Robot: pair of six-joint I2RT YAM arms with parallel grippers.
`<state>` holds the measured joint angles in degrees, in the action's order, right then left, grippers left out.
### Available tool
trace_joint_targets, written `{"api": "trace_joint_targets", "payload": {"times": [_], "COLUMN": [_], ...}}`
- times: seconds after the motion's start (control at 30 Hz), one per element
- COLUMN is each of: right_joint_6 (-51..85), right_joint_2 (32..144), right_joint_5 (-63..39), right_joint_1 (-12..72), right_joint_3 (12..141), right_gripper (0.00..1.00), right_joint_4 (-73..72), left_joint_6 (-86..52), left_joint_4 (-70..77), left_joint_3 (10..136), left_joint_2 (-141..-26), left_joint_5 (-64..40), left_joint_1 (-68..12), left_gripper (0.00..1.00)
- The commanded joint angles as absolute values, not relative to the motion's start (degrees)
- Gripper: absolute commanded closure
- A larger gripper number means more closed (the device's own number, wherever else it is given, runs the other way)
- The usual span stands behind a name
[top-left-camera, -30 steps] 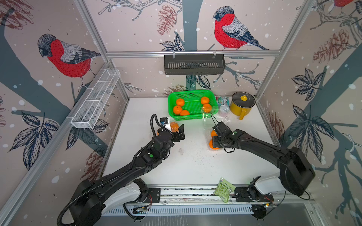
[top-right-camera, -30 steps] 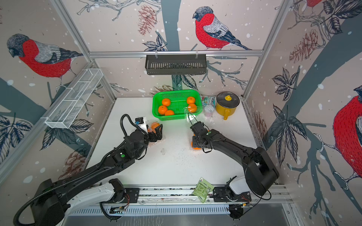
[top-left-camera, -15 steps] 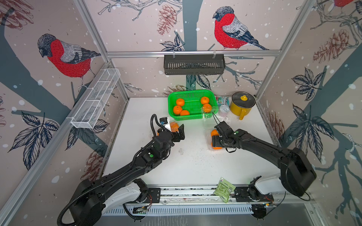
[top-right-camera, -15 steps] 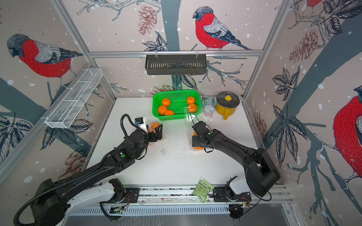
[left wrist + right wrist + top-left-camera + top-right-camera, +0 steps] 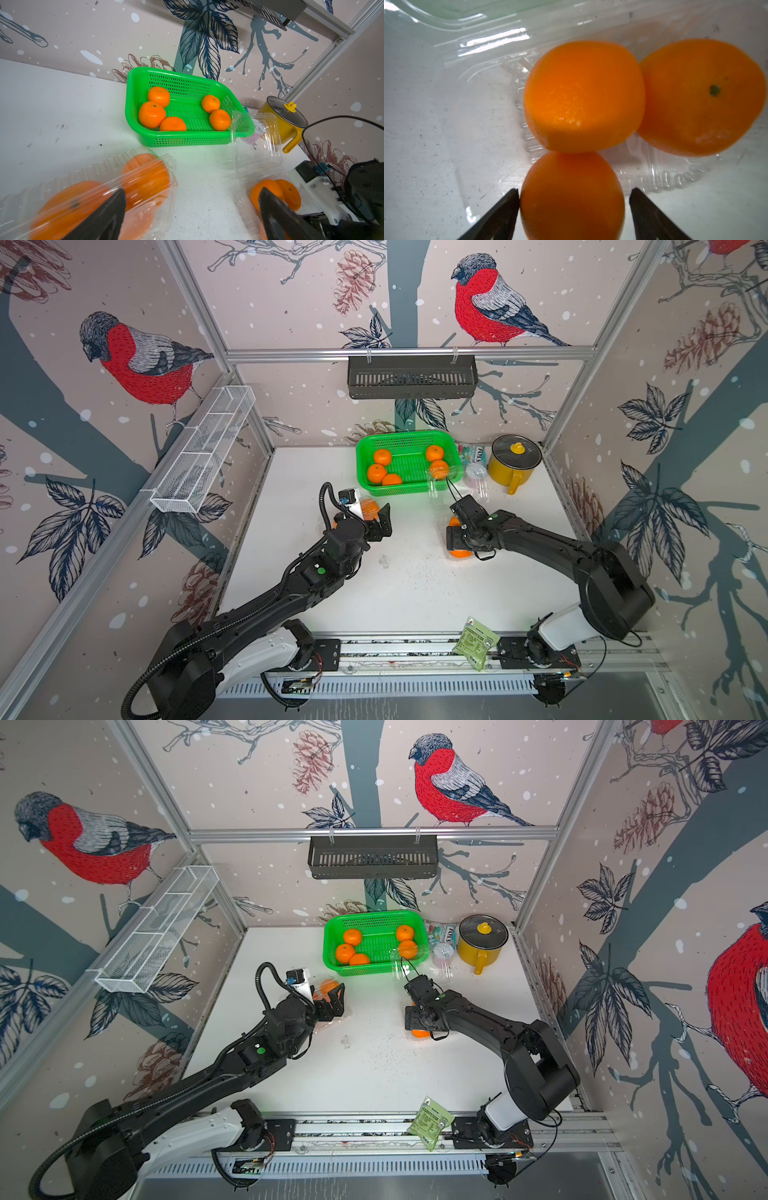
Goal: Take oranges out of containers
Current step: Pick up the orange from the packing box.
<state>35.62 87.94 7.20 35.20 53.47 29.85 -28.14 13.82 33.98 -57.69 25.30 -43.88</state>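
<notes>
Left gripper: jaws spread wide and holding nothing. In the wrist view its two dark fingers rise from the bottom edge, with the closed clamshell's right end, some bare table and the open clamshell's edge between them.
Right gripper: jaws apart, astride the nearest orange at the bottom centre of its wrist view. One finger seems to meet the skin and the other shows a gap, so a firm pinch cannot be told.
Closed clamshell: lies in the lower left of the left wrist view with its lid shut over at least two oranges. Its long axis runs from the lower left corner up toward the frame's middle. In both top views it is mostly hidden under the left gripper.
Open clamshell: its ribbed base is flat on the table, mid-right in both top views. The clear lid is thrown back toward the green basket's lower right corner, so the box stretches up and down the frame.
Cluster of three: the nearest orange touches the middle orange, and that one touches the right orange, whose green stem dimple faces the camera.
Green basket: at the top centre of the table, with its long axis left to right. It holds three mandarins bunched at its left and two at its right.
Yellow pot: right of the basket, lid on, handle pointing down-frame.
</notes>
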Motion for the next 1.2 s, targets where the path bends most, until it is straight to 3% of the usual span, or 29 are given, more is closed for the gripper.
{"api": "trace_joint_targets", "payload": {"times": [0.0,0.3,0.67,0.9,1.03,1.17], "right_joint_6": [34.8,33.5,31.9,29.9,26.7,22.9], "right_joint_2": [88.7,89.8,81.4,72.6,69.7,74.9], "right_joint_5": [7.1,7.6,7.3,5.8,2.3,-2.4], "right_joint_1": [35.2,34.9,33.5,32.6,32.5,31.5], "right_joint_3": [53.9,52.6,53.4,59.3,62.6,70.1], "right_gripper": [0.15,0.19,0.42,0.47,0.48,0.48], "right_joint_4": [30.3,28.9,30.3,32.9,24.2,16.4], "left_joint_6": [-28.4,-28.6,-28.4,-28.0,-27.3,-26.7], "left_joint_4": [15.6,15.7,15.7,15.8,15.6,15.5], "left_joint_3": [33.8,33.9,34.3,34.9,35.6,36.2], "left_joint_2": [-58.0,-58.4,-58.4,-58.3,-58.7,-59.7], "left_joint_5": [26.0,25.8,25.9,26.5,27.4,27.5], "left_joint_1": [-43.9,-43.8,-43.8,-43.9,-43.8,-43.8], "left_gripper": [0.02,0.02,0.03,0.03,0.02,0.03]}}
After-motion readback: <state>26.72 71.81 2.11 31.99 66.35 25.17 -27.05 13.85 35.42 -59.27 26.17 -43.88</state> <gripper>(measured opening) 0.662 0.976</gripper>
